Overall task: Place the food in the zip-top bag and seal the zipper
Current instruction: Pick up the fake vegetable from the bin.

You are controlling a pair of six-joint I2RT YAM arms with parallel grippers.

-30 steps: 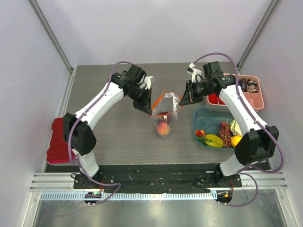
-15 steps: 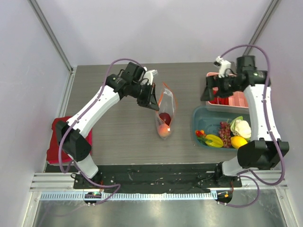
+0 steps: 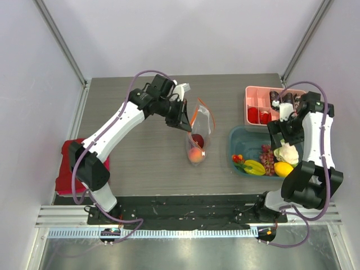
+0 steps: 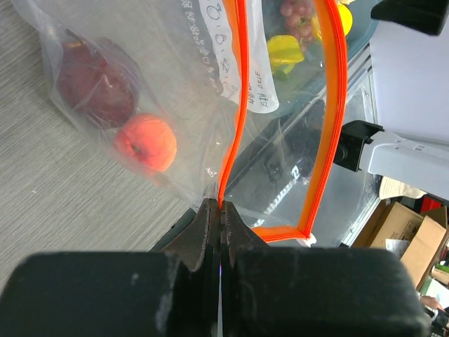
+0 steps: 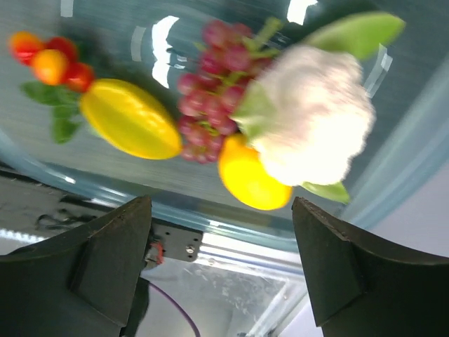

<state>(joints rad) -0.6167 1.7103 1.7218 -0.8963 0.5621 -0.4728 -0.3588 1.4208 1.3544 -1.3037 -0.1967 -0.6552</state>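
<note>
The clear zip-top bag point(image 3: 198, 130) stands mid-table with its mouth open. My left gripper point(image 3: 183, 116) is shut on the near side of its orange-red zipper point(image 4: 235, 105), pinched at the fingertips point(image 4: 220, 207). A peach point(image 4: 146, 142) and a dark red fruit point(image 4: 95, 83) lie inside the bag. My right gripper point(image 3: 284, 134) hovers open and holding nothing over the teal bin point(image 3: 235, 136). Under it lie the lemon point(image 5: 249, 175), pale cauliflower point(image 5: 312, 116), grapes point(image 5: 210, 91), starfruit point(image 5: 130, 119) and small red fruits point(image 5: 49, 56).
A pink compartment tray point(image 3: 254, 93) with red and dark pieces sits behind the teal bin. A folded red cloth point(image 3: 70, 169) lies at the table's left edge. Grey walls close in on the table's sides and back.
My right gripper opened, left the bag mouth and swung right and nearer, over the teal bin. A dark red fruit still lies in the bag. The left gripper kept its hold on the zipper.
</note>
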